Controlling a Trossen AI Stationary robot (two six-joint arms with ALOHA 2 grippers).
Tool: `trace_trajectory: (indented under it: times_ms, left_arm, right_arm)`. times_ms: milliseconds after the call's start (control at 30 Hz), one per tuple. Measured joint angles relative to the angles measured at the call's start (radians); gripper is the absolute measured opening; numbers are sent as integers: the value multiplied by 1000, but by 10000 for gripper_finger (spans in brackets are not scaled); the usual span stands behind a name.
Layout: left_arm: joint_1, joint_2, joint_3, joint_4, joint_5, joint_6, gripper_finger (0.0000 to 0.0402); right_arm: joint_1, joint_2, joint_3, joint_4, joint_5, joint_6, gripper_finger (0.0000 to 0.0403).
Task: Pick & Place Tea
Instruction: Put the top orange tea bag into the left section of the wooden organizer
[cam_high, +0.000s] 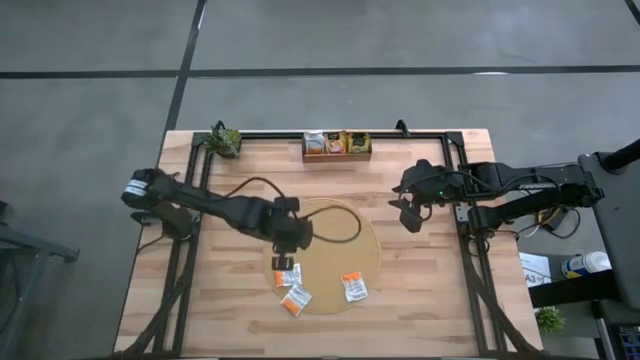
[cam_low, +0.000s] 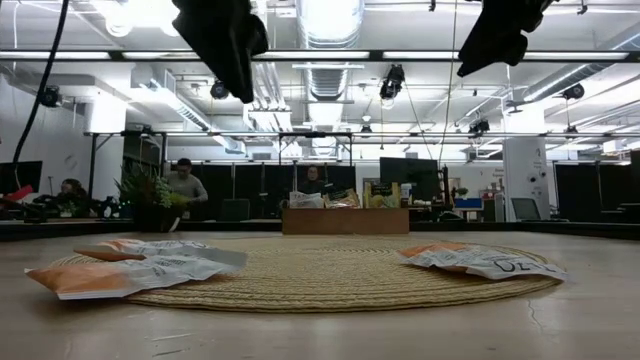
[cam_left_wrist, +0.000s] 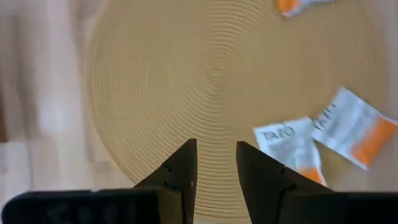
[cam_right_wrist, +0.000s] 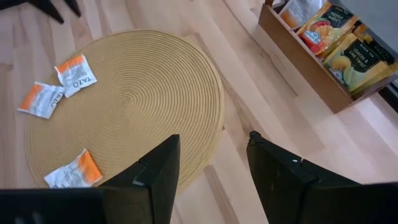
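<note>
Light wood worktop (cam_high: 420, 300) with a round woven mat (cam_high: 335, 225) in the middle as landmark. Left gripper (cam_high: 290, 240) hangs above the mat's left edge, arm stretched in from the left, fingers slightly parted, holding nothing. Right gripper (cam_high: 410, 215) hovers off the mat's right side, fingers apart, empty. Three orange-and-white tea sachets (cam_high: 288, 274) lie flat on the mat's near part: two overlapping at the left, one (cam_high: 353, 287) toward the right. Wooden tray (cam_high: 337, 152) with upright sachets sits beyond the mat's far edge.
</note>
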Motion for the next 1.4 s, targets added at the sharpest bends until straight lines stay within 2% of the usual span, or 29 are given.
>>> trace_trajectory:
  times_ms: [233, 500, 600, 933, 1400]
  left_arm:
    - [-22, 1, -27, 27, 26, 28, 120]
    - [-22, 5, -27, 47, 40, 98, 214]
    - [-23, 20, -27, 46, 47, 139, 232]
    - [-40, 83, -27, 57, 169, 236, 236]
    - [-58, 251, -27, 90, 204, 272, 236]
  right_arm:
    - [0, 0, 0, 34, 0, 0, 182]
    - [0, 0, 0, 35, 0, 30, 182]
    - [0, 0, 1, 35, 0, 58, 182]
    - [0, -1, 1, 35, 0, 79, 182]
    - [0, -1, 0, 39, 1, 79, 182]
